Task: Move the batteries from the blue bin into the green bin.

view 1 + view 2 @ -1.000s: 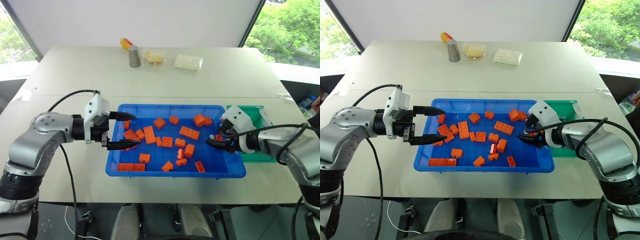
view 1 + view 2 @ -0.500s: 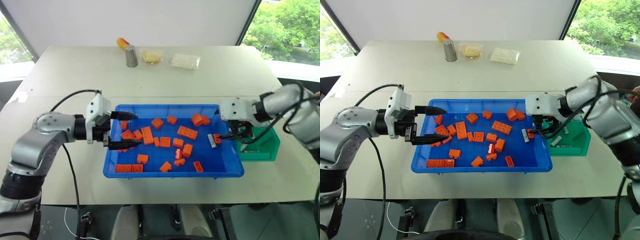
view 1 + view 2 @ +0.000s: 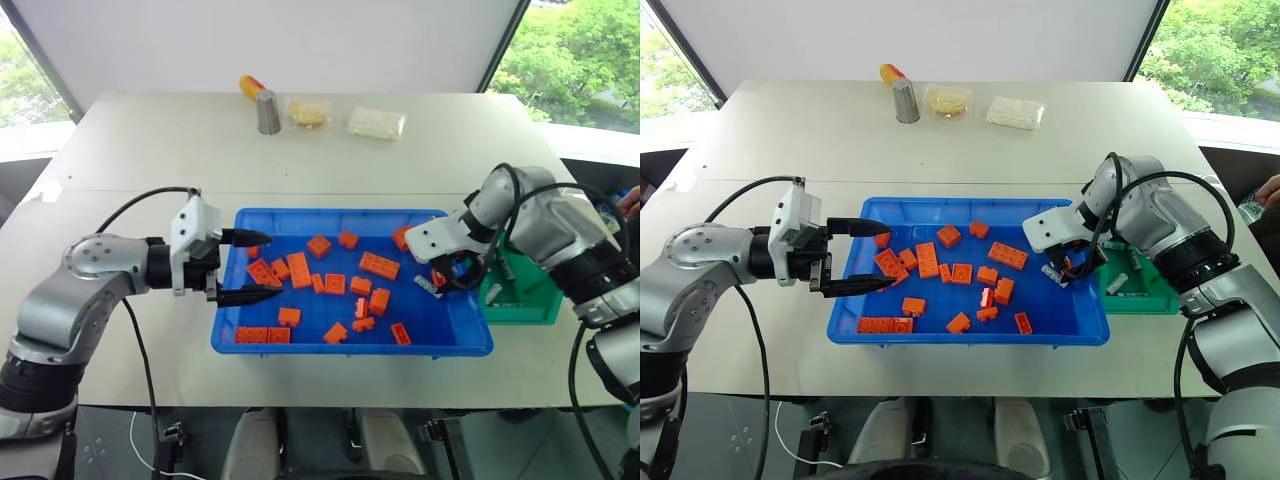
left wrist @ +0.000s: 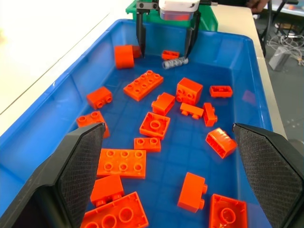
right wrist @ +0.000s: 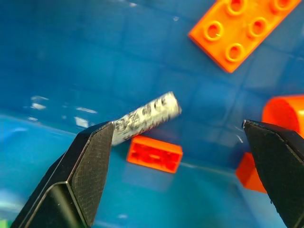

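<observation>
The right gripper (image 4: 165, 34) hangs with its two black fingers spread wide and nothing between them, pointing steeply down over the right end of the large shallow bright-blue plastic tray (image 3: 352, 345). Directly below it lies one slim silver-grey cylindrical battery with dark markings (image 5: 145, 118), flat on the tray floor near the right wall and just beside a small orange toy brick (image 5: 154, 154). At least two more batteries (image 3: 1117, 284) rest inside the small deep green plastic box (image 3: 535, 312), which stands against the tray's right-hand edge. The left gripper (image 3: 243, 265) is likewise released and empty, held over the tray's left end, well apart from the battery.

Risks, as judged:
- The battery lies askew to the line between the fingers; a closing grip may roll it or pinch one end only, letting it slip.
- The small brick alongside may be caught with it or block one finger.
- The nearby tray wall could foul the outer finger on descent.
- A poorly centred grip could drop the battery short of the green box.

Writing: the dark print on the battery cannot be read. No other label is legible.
</observation>
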